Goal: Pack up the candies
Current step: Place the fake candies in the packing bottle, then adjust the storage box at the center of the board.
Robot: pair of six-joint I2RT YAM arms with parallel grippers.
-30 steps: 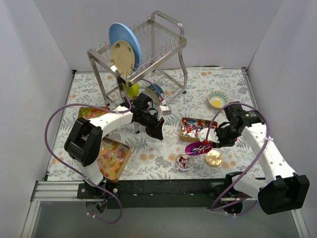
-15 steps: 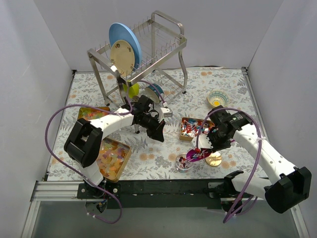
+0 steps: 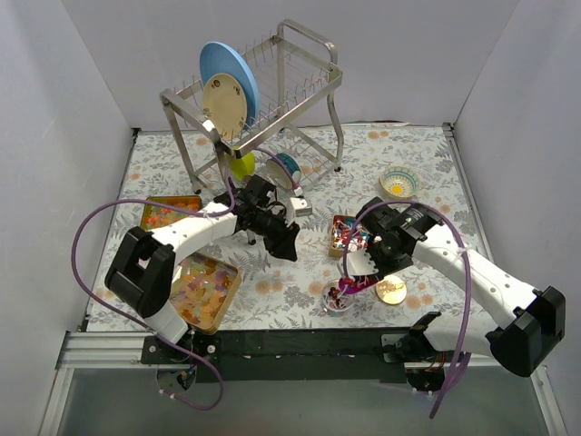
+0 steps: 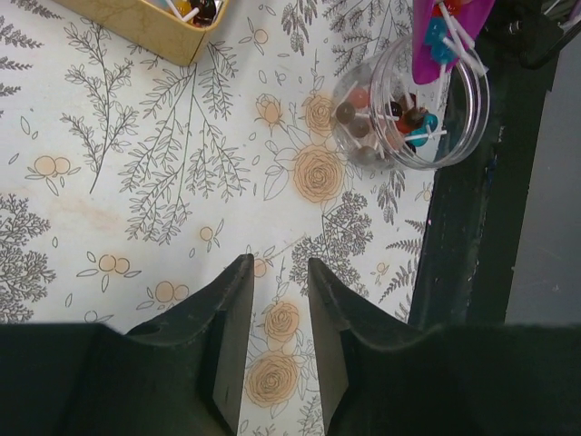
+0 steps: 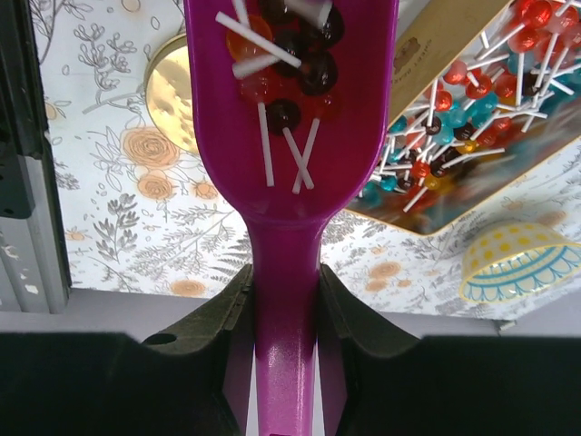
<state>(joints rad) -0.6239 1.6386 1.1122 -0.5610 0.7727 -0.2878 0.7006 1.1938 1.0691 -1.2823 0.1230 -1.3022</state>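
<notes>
My right gripper (image 5: 283, 272) is shut on the handle of the purple scoop (image 5: 290, 136), which carries several stick candies (image 5: 281, 64). From above, the scoop (image 3: 357, 282) tips over a small clear jar (image 3: 338, 298) that holds a few candies. The left wrist view shows the jar (image 4: 413, 113) with the scoop's tip (image 4: 445, 32) over its rim. My left gripper (image 4: 277, 268) hovers over bare tablecloth with its jaws apart and nothing between them; in the top view the left gripper (image 3: 284, 247) is left of the candy tin (image 3: 349, 232).
A round gold lid (image 3: 392, 290) lies right of the jar. A tin of yellow-orange gummies (image 3: 201, 289) and a tin of small bits (image 3: 168, 212) sit at the left. A dish rack (image 3: 272, 100) with plates stands behind, a patterned bowl (image 3: 398, 182) at back right.
The right arm turned the loaded scoop at the jar, with the gripper staying almost in place. The left gripper's jaws opened a little.
</notes>
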